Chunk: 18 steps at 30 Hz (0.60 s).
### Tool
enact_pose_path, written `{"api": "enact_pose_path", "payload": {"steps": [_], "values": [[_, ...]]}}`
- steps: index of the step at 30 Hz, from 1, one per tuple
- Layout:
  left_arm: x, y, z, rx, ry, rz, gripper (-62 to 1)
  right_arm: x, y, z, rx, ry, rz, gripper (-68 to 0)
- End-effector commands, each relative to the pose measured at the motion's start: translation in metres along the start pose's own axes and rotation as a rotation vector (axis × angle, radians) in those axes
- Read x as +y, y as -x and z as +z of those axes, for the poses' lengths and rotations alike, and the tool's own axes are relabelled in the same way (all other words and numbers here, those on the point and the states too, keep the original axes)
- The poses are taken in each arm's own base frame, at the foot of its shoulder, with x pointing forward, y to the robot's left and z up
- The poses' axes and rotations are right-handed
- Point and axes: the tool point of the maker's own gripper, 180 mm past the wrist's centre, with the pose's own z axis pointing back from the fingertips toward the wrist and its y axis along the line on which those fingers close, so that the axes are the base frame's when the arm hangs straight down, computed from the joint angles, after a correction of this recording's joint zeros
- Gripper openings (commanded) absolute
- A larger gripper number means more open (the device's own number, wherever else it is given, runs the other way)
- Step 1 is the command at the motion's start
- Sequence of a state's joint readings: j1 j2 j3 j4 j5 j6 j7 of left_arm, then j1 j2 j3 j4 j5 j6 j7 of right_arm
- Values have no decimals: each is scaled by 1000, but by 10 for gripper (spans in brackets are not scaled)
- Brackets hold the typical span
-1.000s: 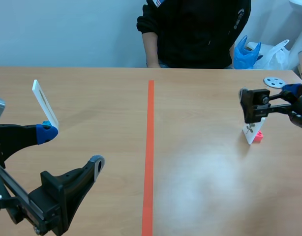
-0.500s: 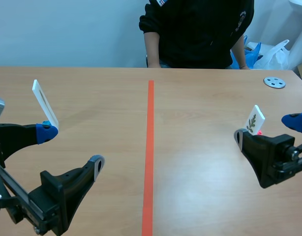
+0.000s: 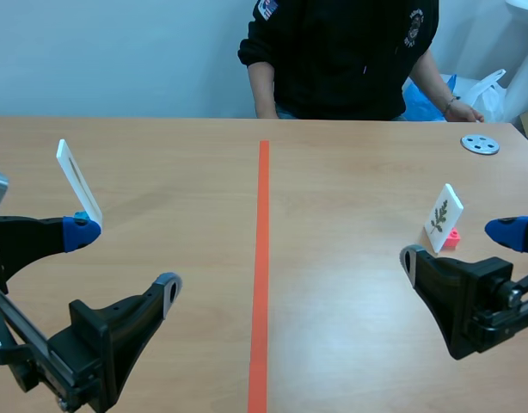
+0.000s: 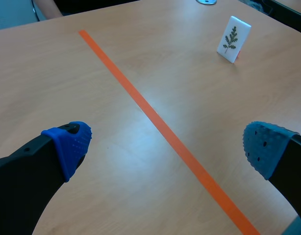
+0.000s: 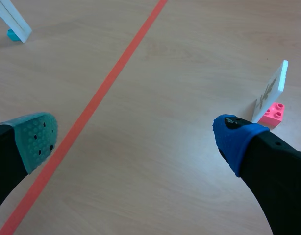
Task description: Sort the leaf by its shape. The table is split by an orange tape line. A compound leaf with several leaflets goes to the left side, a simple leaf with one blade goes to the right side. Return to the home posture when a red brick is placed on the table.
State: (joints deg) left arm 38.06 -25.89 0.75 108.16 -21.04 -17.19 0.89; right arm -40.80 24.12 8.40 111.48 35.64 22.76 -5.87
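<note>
With left claw [image 3: 126,258] and right claw [image 3: 457,245] both open, the leaf card [image 3: 444,218], apparently many-leafleted, stands on a pink block [image 3: 453,238] right of the orange tape line [image 3: 260,275]; close your right claw squarely on its side edges and carry it upright left of that line.

Right tool [image 5: 135,138] spread wide, leaf card [image 5: 271,89] propped against pink brick [image 5: 272,113]
</note>
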Motion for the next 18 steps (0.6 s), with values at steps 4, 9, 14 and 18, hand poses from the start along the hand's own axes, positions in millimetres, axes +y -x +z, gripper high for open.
{"api": "enact_pose_path", "payload": {"steps": [4, 9, 14, 18], "values": [[1, -11, -2, -40, 3, -5, 14, -3, -6, -2, -24, 5, -6, 4], [1, -13, -3, -44, 3, -8, 14, -3, -5, -2, -20, 5, -5, 4], [1, -13, -3, -44, 3, -8, 14, -3, -5, -2, -22, 5, -5, 4], [1, -13, -3, -44, 3, -8, 14, -3, -5, -2, -22, 5, -6, 4]]}}
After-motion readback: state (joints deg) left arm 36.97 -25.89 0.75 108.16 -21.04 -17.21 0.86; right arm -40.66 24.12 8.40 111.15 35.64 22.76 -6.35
